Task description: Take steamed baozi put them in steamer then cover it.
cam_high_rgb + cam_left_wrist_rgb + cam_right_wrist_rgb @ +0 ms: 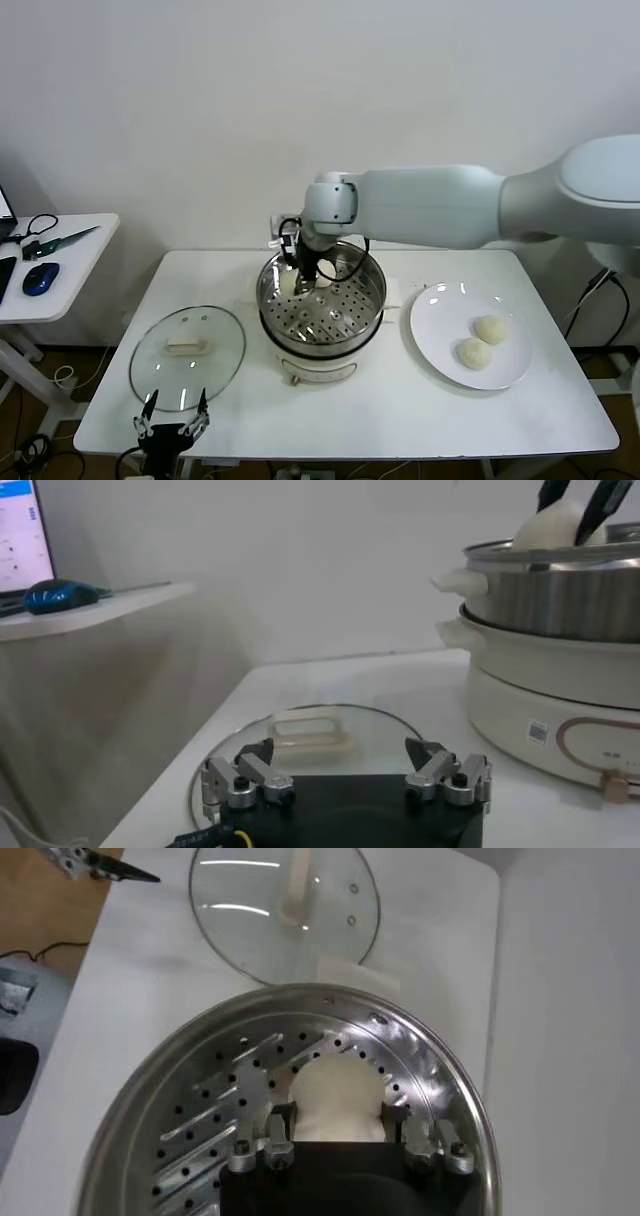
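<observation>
The steamer (322, 318), a shiny steel pot with a perforated tray on a white base, stands mid-table. My right gripper (307, 272) reaches into its far-left part, shut on a cream-white baozi (335, 1100). In the left wrist view this baozi (555, 525) sits about level with the steamer's rim (560, 552). Two more baozi (491, 329) (473, 352) lie on a white plate (440, 315) to the right. The glass cover (187, 357) lies flat left of the steamer. My left gripper (172, 418) hangs open at the cover's near edge, holding nothing.
A side table (60, 265) at the far left carries a blue mouse (40, 278) and cables. The white table's front edge (350, 450) runs just behind my left gripper. The wall stands close behind the steamer.
</observation>
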`<state>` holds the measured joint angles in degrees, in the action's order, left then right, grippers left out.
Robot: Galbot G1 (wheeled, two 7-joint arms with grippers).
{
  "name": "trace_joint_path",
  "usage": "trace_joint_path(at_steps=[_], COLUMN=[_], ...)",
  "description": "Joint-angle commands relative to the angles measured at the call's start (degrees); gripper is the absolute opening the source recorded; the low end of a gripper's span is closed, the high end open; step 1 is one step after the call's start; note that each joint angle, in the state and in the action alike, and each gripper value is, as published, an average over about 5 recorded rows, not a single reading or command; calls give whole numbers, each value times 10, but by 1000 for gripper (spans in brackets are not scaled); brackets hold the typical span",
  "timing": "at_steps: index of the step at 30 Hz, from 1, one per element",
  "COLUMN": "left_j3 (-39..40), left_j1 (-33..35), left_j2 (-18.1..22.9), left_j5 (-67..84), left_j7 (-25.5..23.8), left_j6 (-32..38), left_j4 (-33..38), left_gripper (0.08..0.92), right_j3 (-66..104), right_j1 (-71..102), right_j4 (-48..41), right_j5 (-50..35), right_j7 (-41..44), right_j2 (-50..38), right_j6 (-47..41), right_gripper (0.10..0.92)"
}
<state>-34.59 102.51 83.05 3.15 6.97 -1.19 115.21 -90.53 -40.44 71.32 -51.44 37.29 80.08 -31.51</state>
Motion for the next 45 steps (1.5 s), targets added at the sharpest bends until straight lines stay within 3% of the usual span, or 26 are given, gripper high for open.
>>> trace_joint_path(at_steps=[1, 10, 18, 25, 31, 37, 45], left_j3=[0, 2, 1, 2, 4, 4, 3], left_j1=[0, 0, 4, 8, 9, 9, 8], left_j2=[-1, -1, 0, 2, 5, 5, 10], left_j5=[0, -2, -3, -10, -14, -15, -18], left_j7=[0, -1, 0, 0, 0, 0, -1], left_j6=[0, -1, 0, 0, 0, 0, -2], left_j4=[0, -1, 0, 7, 9, 10, 11], left_gripper=[823, 823, 823, 823, 823, 823, 823], right_j3=[8, 12, 1, -77, -150, -138, 11], right_j1=[68, 72, -9, -140, -194, -111, 92], right_j4=[-69, -69, -19, 79, 160, 168, 116], right_j5=[27, 32, 34, 55, 165, 268, 353], right_j7=[-13, -15, 37, 158, 216, 212, 202], right_j2=[44, 45, -5, -172, -353, -489, -541], right_j6=[-11, -12, 21, 120, 174, 183, 180], right_gripper=[585, 588, 775, 822, 823, 823, 823])
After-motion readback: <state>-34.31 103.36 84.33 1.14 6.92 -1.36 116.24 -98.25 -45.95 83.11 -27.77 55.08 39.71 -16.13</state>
